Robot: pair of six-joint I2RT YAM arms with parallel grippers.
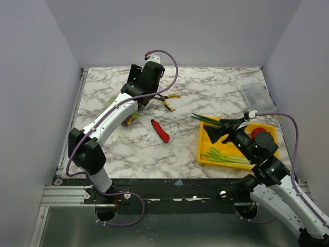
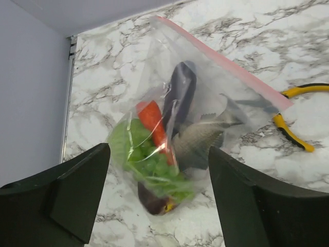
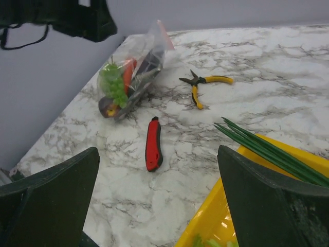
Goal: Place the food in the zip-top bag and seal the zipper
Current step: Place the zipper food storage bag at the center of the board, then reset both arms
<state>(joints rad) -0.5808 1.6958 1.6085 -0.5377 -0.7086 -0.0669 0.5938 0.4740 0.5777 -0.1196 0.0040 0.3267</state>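
By the near right corner of the worktop, the right end effector [image 3: 158, 152] hangs over a yellow tray [image 1: 201, 149], its fingers spread wide and holding nothing. The tray still holds long green spring onions [image 3: 267, 149] and a red tomato [image 1: 254, 129], the tomato partly hidden behind the arm. The spring onions lie below this end effector. Their long axis runs roughly along the near edge, and the dark tips poke out past the tray's far left corner. The right arm is much the nearer to them, so the next pick-up looks like its job.

A red-handled knife [image 1: 160, 130] lies at mid-worktop.

Toward the far left corner, the left end effector [image 2: 158, 154] hovers wide open and empty above the clear bag [image 2: 205, 103]. Inside are a cabbage [image 2: 139, 154], chilli [image 2: 151, 121], aubergine [image 2: 180, 95] and fish [image 2: 198, 144]. The bag's pink zipper [image 2: 226, 63] is on the side away from the fingers. Whether it is pressed shut cannot be told. From overhead the arm covers most of the bag.

Yellow-handled pliers [image 1: 167, 101] lie just beyond the bag's mouth. A small clear box [image 1: 255, 95] sits by the far right corner.
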